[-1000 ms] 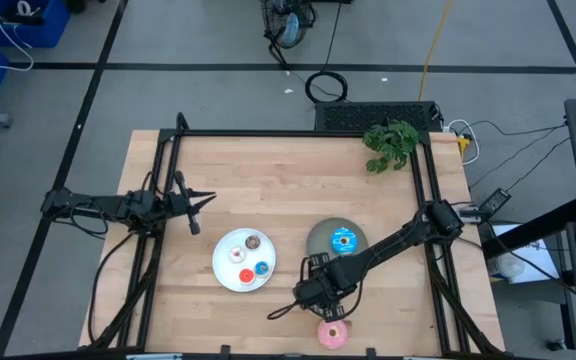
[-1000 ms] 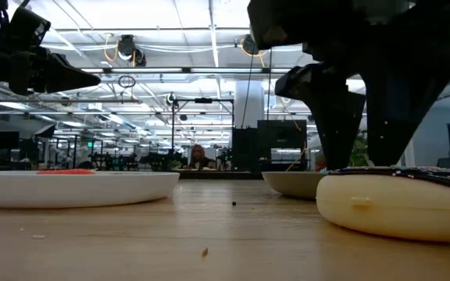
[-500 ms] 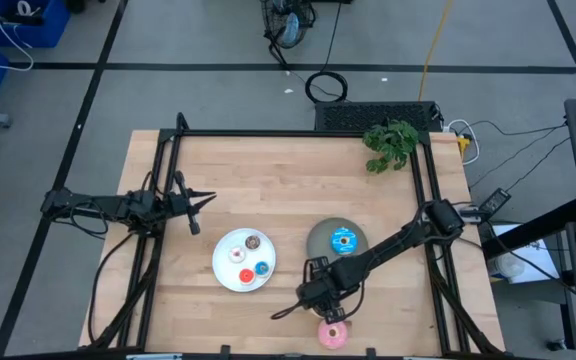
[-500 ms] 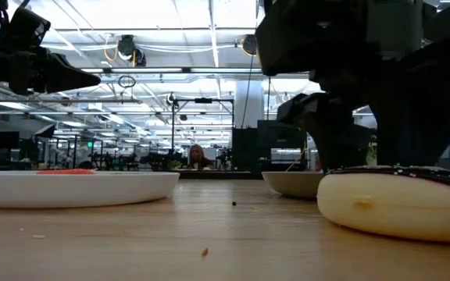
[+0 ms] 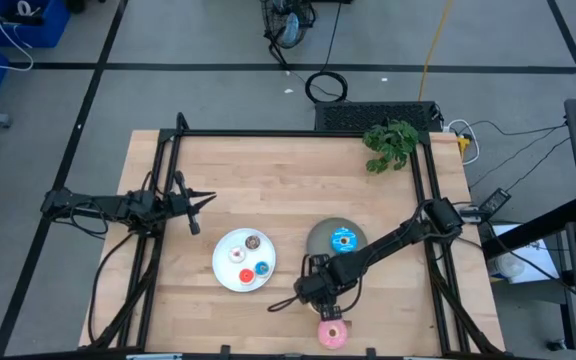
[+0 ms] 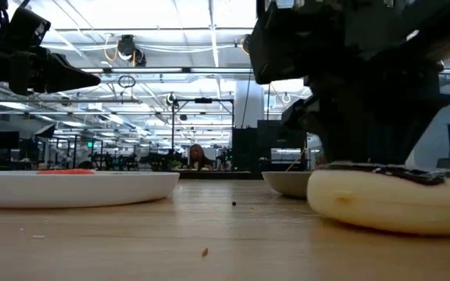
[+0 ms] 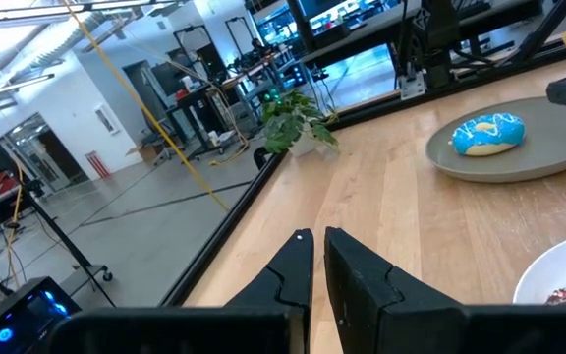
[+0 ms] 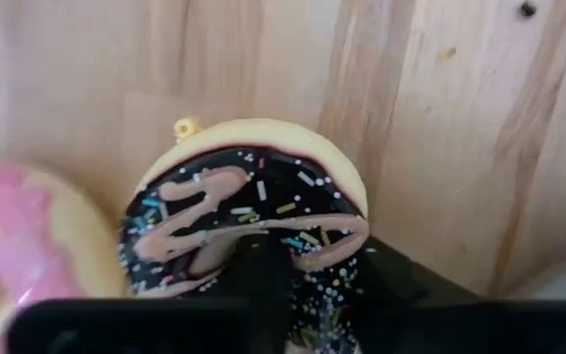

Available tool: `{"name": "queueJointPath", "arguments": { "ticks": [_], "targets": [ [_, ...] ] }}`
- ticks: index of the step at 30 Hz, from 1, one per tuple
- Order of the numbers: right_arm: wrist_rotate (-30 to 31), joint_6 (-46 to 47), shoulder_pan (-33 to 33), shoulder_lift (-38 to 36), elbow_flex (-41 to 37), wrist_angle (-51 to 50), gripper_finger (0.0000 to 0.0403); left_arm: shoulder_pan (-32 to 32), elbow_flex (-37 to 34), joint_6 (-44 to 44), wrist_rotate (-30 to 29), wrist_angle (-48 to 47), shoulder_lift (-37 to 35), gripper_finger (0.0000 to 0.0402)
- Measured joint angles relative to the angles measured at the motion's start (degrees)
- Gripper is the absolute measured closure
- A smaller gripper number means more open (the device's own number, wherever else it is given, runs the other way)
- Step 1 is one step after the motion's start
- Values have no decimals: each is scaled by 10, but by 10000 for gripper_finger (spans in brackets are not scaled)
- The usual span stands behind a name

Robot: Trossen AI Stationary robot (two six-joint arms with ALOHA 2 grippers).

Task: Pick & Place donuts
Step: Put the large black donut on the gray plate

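The dark sprinkled chocolate donut (image 8: 249, 211) lies on the wood near the table's front edge, and my right gripper (image 8: 322, 270) is shut on it from above. The pink donut (image 5: 332, 333) lies just beside it, nearer the front edge. A blue sprinkled donut (image 5: 343, 240) rests on the grey plate (image 5: 320, 232). The white plate (image 5: 226, 272) holds small donuts: brown (image 5: 254, 241), white (image 5: 236, 254), red (image 5: 246, 275) and blue (image 5: 262, 268). My left gripper (image 5: 206, 200) waits shut at the table's left, above the wood. My right gripper has one finger (image 8: 258, 264) down in the chocolate donut's hole and the other outside the ring. Between them it pinches one side of the ring (image 8: 327, 241), which looks squeezed in. The fingers point down from above. In the low view the donut's underside (image 6: 389, 226) is at the tabletop.
A small green plant (image 5: 390, 142) stands at the far right corner. Black frame rails (image 5: 298, 133) run along the table's far edge and both sides. Bare wood lies between the two plates and across the far half.
My right gripper has come down on the chocolate donut and its fingers have closed on the ring's side. The donut has slid a little toward the table's left and its top now sits slightly tilted.
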Motion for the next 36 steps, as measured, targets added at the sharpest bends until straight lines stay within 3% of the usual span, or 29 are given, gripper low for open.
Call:
{"name": "queueJointPath", "arguments": {
  "ticks": [3,5,11,23,36],
  "targets": [
    [-19,-4,-6,-10,7,-6,380,0,0,0,0,0,0,364],
    [-16,-13,-7,-19,15,-19,391,0,0,0,0,0,0,364],
    [-10,-9,-9,-40,65,-89,384,0,0,0,0,0,0,364],
    [16,30,16,-41,220,-334,392,0,0,-2,0,0,0,364],
    [23,85,29,-58,261,-384,391,0,0,-2,0,0,0,364]
  ]
}}
